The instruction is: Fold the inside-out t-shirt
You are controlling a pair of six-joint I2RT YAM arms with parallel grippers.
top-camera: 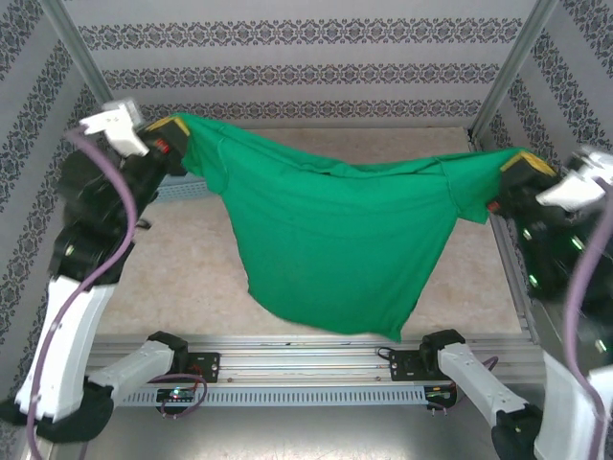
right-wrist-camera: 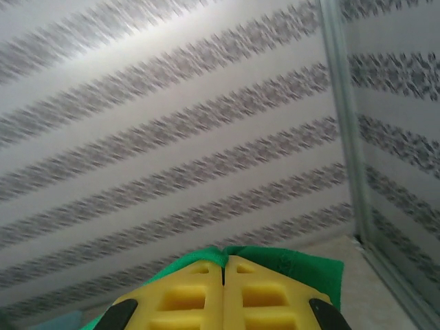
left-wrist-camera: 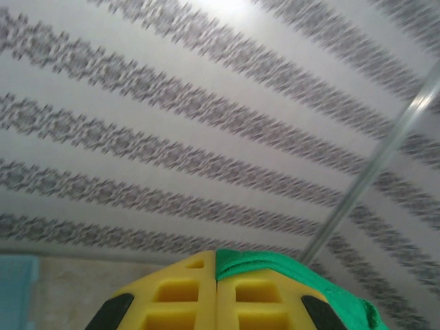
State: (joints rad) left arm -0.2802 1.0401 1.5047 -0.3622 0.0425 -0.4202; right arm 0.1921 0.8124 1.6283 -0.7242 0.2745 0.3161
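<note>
The green t-shirt (top-camera: 335,240) hangs in the air above the table (top-camera: 182,287), stretched between both arms. The left pincer (top-camera: 172,129) is pressed together, pinching one upper corner. The right pincer (top-camera: 522,165) is likewise clamped on the other. The hem sags near the table's near edge. A light blue basket (top-camera: 180,189) sits behind the left arm, its contents hidden.

I count one green t-shirt (top-camera: 335,240), two end effectors, the left end effector (top-camera: 175,131) and the right end effector (top-camera: 517,166), and one table (top-camera: 182,273).
</note>
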